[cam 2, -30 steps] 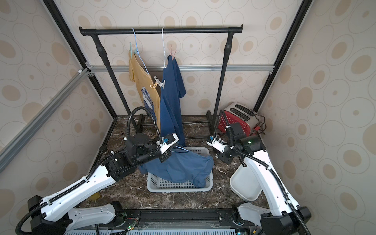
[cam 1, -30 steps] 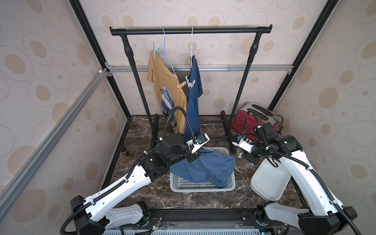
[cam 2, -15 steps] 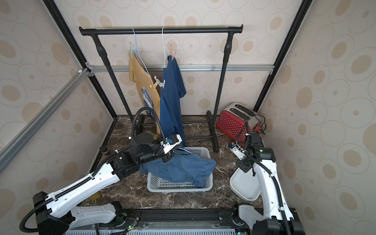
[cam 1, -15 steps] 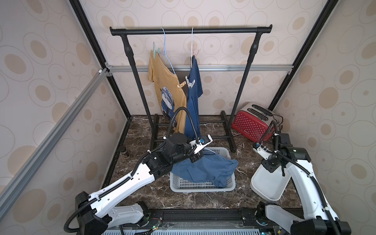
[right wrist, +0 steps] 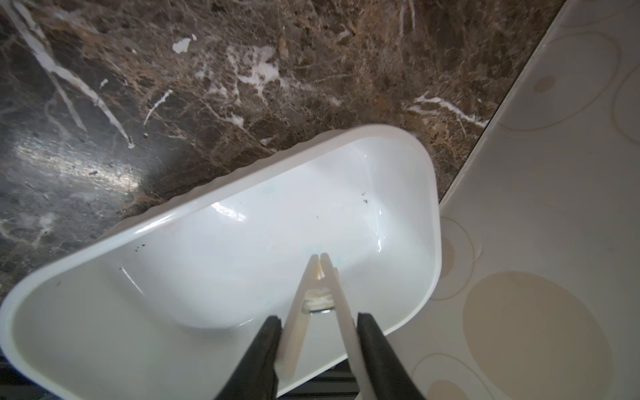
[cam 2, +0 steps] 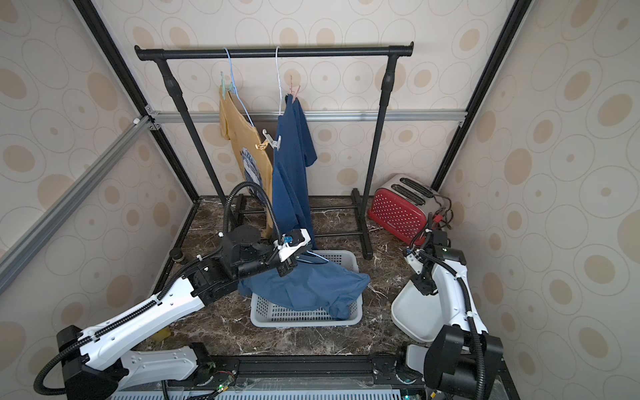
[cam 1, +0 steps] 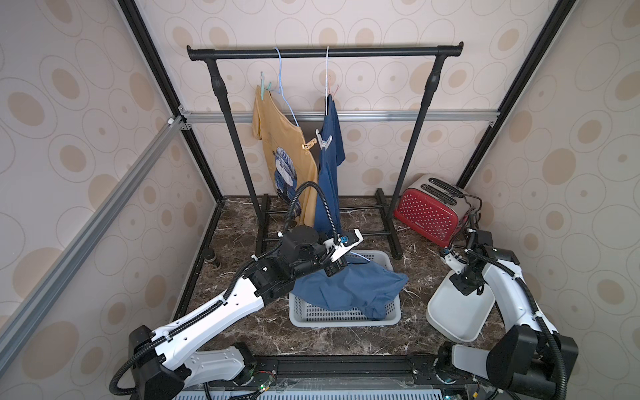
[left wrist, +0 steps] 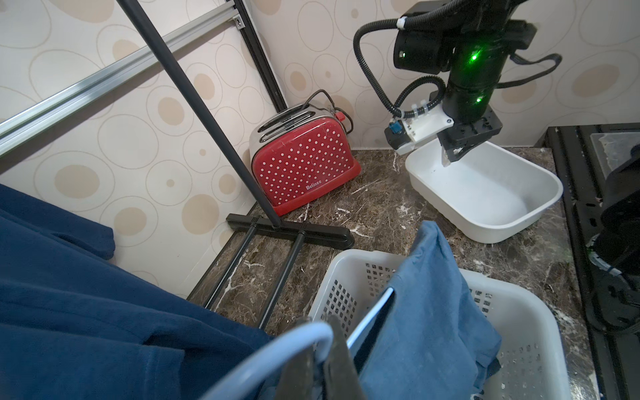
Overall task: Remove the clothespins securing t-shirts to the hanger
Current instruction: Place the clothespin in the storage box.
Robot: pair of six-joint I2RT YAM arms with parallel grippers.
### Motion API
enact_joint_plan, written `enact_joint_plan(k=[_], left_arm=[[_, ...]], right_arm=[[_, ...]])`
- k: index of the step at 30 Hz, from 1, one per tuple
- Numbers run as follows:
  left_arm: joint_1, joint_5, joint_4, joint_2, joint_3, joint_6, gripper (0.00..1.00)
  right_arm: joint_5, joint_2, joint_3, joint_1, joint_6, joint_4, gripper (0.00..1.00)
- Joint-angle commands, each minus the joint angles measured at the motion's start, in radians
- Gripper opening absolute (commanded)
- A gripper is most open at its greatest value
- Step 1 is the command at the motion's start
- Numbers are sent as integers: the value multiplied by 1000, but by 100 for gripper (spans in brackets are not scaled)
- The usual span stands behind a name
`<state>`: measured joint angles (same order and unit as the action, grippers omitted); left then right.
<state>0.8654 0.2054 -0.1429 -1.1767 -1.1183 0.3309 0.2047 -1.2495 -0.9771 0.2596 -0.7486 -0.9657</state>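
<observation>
**One pin over the tub, four left on the rack**

**Top views.** The rack (cam 1: 325, 53) carries two hung shirts, the yellow shirt (cam 1: 284, 138) and the navy shirt (cam 1: 329, 180). Four pins bite them. A teal pin (cam 1: 265, 86) and a yellow pin (cam 1: 309, 143) are on the yellow one. A pale pin (cam 1: 323, 138) and a pink pin (cam 1: 334, 90) are on the navy one. The blue shirt (cam 1: 346, 291) is off the rack and draped over the basket (cam 1: 339, 315), with one corner spilling past the rim. The left gripper (cam 1: 333, 269) sits just above it. The right gripper (cam 2: 424, 287) points down into the tub (cam 2: 412, 318). As I read it, one shirt of three is freed and two remain.

**Left wrist.** The left pincer is clenched on the hanger (left wrist: 277, 353), whose pale blue wire loops past its dark fingers. The blue shirt lies against the hanger and falls into the basket, which holds nothing else that shows. Across the floor, beside the toaster (left wrist: 304, 166), the tub looks bare.

**Right wrist.** The white pin (right wrist: 316, 277) sits between the two black fingers, one against each leg, with its nose shut. The right pincer is grasping it above the tub floor. The tub holds only a few dark specks and no pins, so this one would be the first in.
</observation>
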Motion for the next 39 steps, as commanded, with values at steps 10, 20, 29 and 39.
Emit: enact_joint_plan(k=[10, 20, 29, 39], left_arm=[[1, 6, 28, -18, -62, 25, 0], [1, -6, 12, -36, -76, 19, 0], [1, -3, -6, -54, -104, 5, 0], [2, 7, -39, -81, -184, -22, 0]], right_arm=[[-5, -130, 39, 18, 3, 82, 44], [-26, -191, 45, 18, 9, 117, 46], [-113, -31, -41, 3, 99, 161, 50], [-237, 117, -304, -282, 199, 42, 53]])
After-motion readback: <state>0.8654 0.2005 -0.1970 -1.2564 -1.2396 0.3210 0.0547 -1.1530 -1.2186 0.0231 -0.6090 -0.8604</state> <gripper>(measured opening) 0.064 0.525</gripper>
